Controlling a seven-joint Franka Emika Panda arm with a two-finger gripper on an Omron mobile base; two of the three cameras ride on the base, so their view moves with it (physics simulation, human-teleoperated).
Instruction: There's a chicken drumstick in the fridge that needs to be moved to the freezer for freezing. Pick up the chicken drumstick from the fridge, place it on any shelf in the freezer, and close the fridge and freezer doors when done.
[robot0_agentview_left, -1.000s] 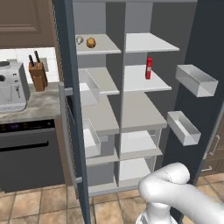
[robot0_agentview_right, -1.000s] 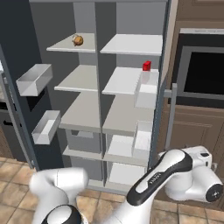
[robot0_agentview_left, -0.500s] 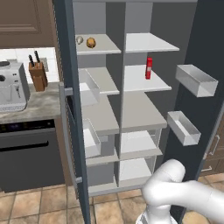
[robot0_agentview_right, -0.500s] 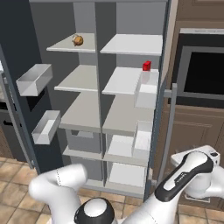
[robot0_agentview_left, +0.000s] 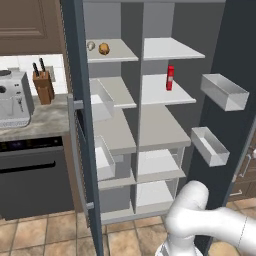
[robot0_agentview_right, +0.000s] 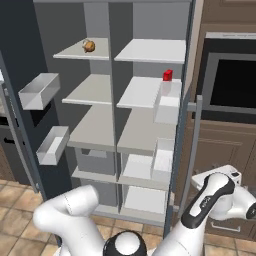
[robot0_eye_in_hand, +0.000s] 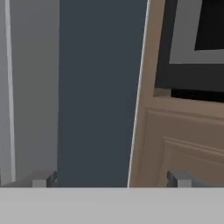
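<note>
Both doors stand open, the drumstick on the top shelf, and the arm low at the right.

Left base view: the chicken drumstick (robot0_agentview_left: 104, 48) sits on the top left shelf (robot0_agentview_left: 117, 51) beside a pale knob (robot0_agentview_left: 91, 45); a red bottle (robot0_agentview_left: 170, 77) stands one shelf lower in the right column. Right base view: the drumstick (robot0_agentview_right: 89, 46) lies top left, and the arm (robot0_agentview_right: 212, 197) bends low beside the right door's handle (robot0_agentview_right: 192, 145). Hand view: the gripper (robot0_eye_in_hand: 111, 178) has its fingertips (robot0_eye_in_hand: 43, 180) spread wide, holding nothing, facing the dark door edge (robot0_eye_in_hand: 100, 92) and a brown cabinet (robot0_eye_in_hand: 179, 144).
</note>
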